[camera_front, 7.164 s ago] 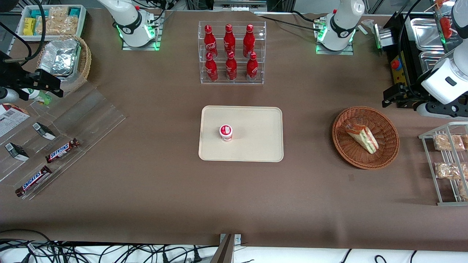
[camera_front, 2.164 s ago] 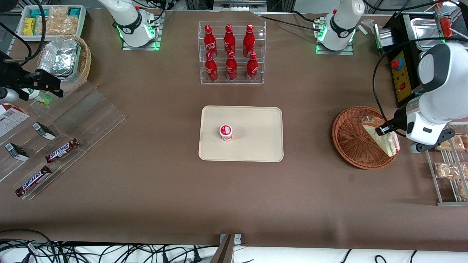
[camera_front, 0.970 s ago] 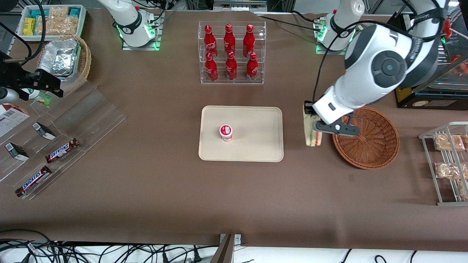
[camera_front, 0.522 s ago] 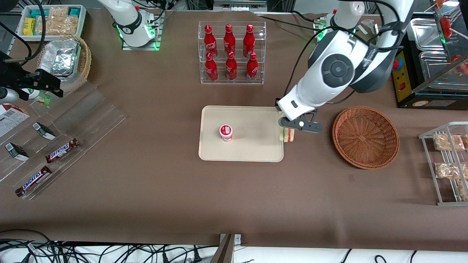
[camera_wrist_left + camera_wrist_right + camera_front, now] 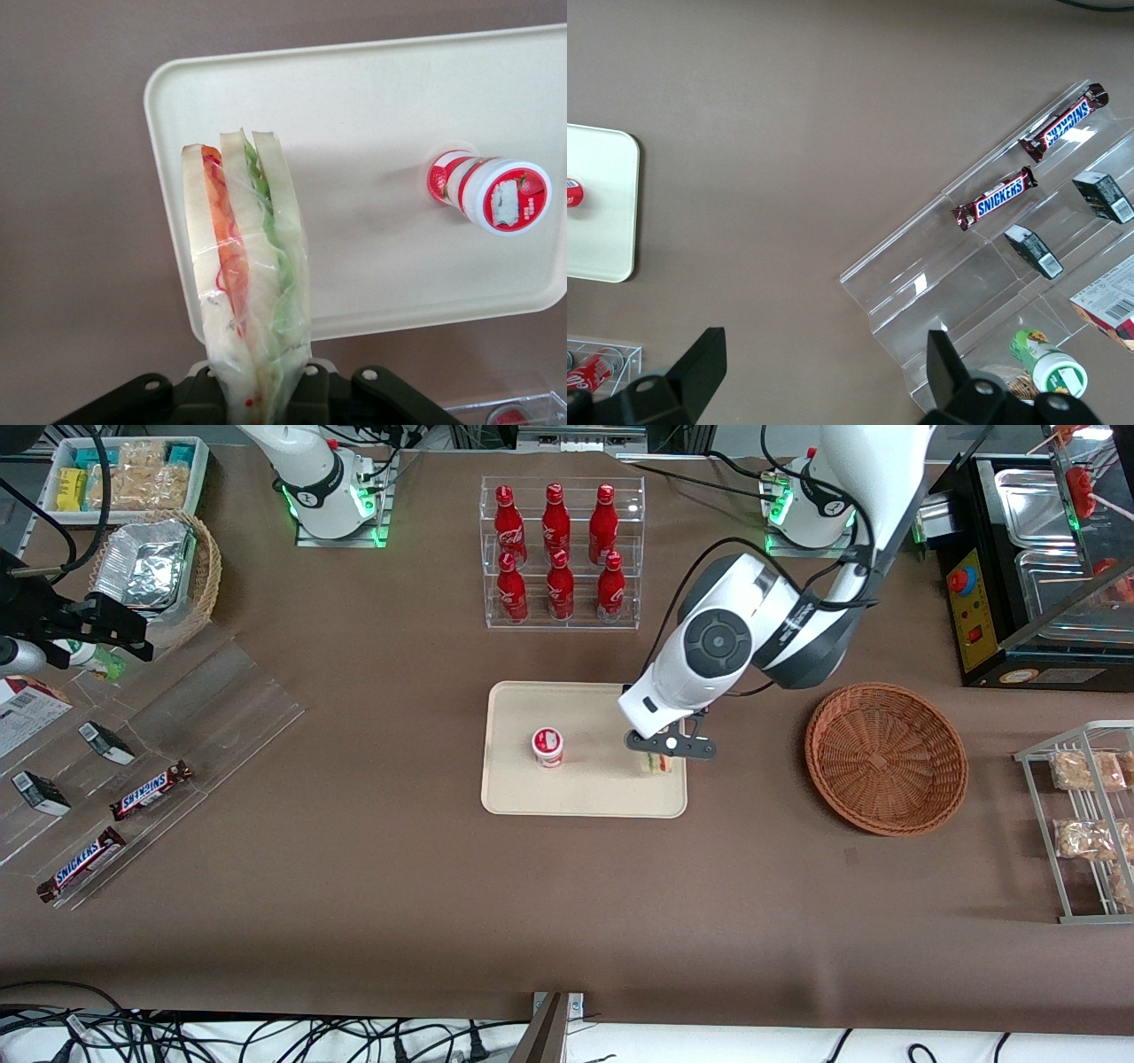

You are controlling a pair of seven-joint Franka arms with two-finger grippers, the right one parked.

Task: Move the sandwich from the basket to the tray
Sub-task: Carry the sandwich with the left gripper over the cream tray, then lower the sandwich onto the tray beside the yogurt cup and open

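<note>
Gripper (image 5: 657,755) holds one sandwich (image 5: 248,283) over one tray (image 5: 585,797)

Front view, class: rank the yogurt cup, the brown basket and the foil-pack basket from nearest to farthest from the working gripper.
The gripper holds the sandwich over the tray.
1. Yogurt cup, on the tray.
2. Brown basket, toward the working arm's end.
3. Foil-pack basket, toward the parked arm's end.

Six red bottles (image 5: 558,553) in clear rack, yogurt cup (image 5: 547,746), Snickers bars (image 5: 151,790), foil packs (image 5: 143,565)
</note>
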